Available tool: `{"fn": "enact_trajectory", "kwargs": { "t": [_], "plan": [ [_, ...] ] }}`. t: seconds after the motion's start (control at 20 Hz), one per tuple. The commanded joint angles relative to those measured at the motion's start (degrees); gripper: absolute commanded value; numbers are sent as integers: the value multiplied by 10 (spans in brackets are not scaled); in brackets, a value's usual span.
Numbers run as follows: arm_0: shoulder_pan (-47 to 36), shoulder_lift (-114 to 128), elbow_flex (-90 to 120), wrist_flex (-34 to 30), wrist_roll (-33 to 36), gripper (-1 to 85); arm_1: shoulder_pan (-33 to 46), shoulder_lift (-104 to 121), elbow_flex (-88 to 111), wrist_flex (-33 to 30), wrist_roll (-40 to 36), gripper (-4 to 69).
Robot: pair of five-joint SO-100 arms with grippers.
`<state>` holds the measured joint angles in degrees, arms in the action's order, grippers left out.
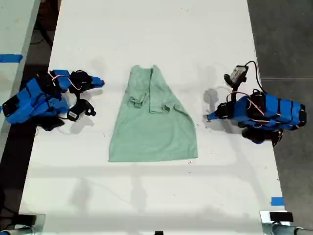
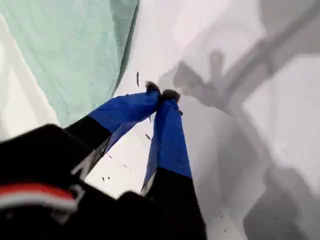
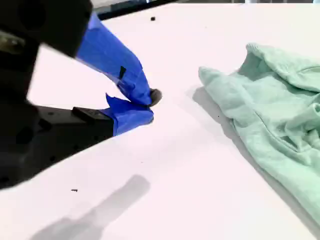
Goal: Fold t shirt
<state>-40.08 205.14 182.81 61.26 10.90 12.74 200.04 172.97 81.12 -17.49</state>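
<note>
The pale mint-green t shirt [image 1: 154, 127] lies flat in the middle of the white table, collar toward the far edge and hem toward the near edge. Its sleeves and sides are folded inward, so it is narrow at the collar and wide at the hem. My first gripper [image 1: 209, 116] rests on the table just off the shirt's edge on the exterior view's right. It is shut on nothing [image 2: 161, 95], with the t shirt [image 2: 75, 50] beyond its tips. My second gripper [image 1: 100, 82] sits at the exterior view's left, level with the collar. It is shut and empty [image 3: 150, 105], a gap away from the t shirt [image 3: 280, 110].
The white table [image 1: 146, 196] runs from the near to the far edge of the exterior view. Dark floor lies at the exterior view's right and another pale surface at its left. Blue tape marks [image 1: 277, 201] [image 1: 11, 58] sit near the edges. A small camera with cable [image 1: 238, 73] rides above the first arm.
</note>
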Motion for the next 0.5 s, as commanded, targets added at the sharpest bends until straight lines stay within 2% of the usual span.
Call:
{"fn": "enact_trajectory", "kwargs": {
  "t": [0.0,0.15,0.45],
  "plan": [
    [148,4,6,2,-21,144,8,4,39,-16,-4,17],
    [144,4,6,2,-21,46,8,4,39,-16,-4,17],
    [157,4,5,3,-27,-1,7,4,39,-16,-4,17]
  ]
}}
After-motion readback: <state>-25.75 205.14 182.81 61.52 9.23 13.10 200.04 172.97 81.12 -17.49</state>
